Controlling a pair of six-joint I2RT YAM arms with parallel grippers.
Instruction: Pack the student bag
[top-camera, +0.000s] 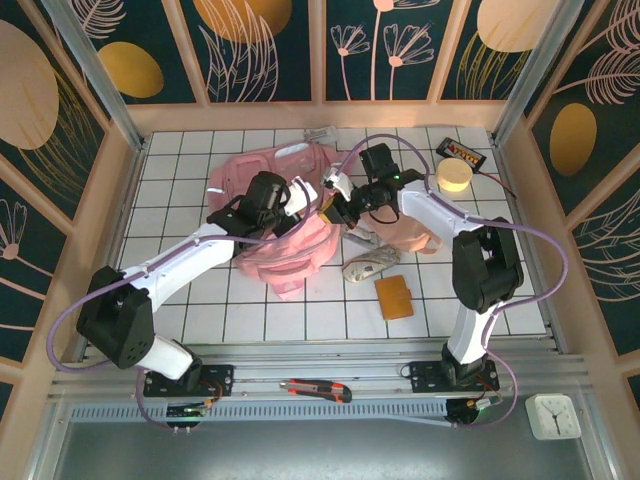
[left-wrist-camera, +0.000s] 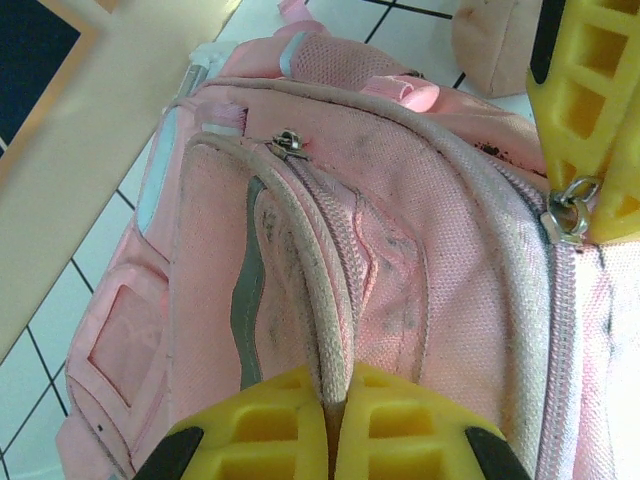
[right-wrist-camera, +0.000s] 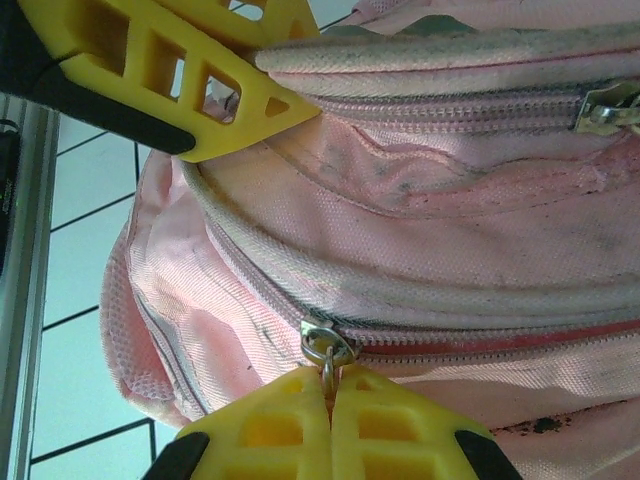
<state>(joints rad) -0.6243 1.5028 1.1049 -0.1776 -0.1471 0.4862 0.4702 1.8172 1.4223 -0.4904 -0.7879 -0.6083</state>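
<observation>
The left end effector (left-wrist-camera: 329, 388) is clamped on a raised corded seam (left-wrist-camera: 322, 300) of the student bag (top-camera: 285, 250). The right end effector (right-wrist-camera: 330, 388) is pinched together on a metal zip pull (right-wrist-camera: 327, 349) of the same bag.

The white tiled worktop (top-camera: 200, 300) is walled by a wooden rim (top-camera: 135, 190) at the back and both sides. Its left part and near strip are bare tiles, while the right half is more crowded. The bag lies a little left of centre, toward the back, and both arms meet over its right edge. Just right of it lies a pale pink pouch (top-camera: 412, 232). An orange wallet (top-camera: 393, 296) sits nearer the front, and a cream roll of tape (top-camera: 453, 177) and a black box (top-camera: 462, 155) sit by the back right corner.

The overhead view gives this layout, and the wrist views give the grips close up. The left wrist view shows the right arm's yellow fingers (left-wrist-camera: 572, 100) at the zip pull. The right wrist view shows the left arm's fingers on the seam.

The bag is soft pink woven fabric, smudged dark, with a grey reflective strip (left-wrist-camera: 245, 290) and a second zip pull (left-wrist-camera: 288, 143).
</observation>
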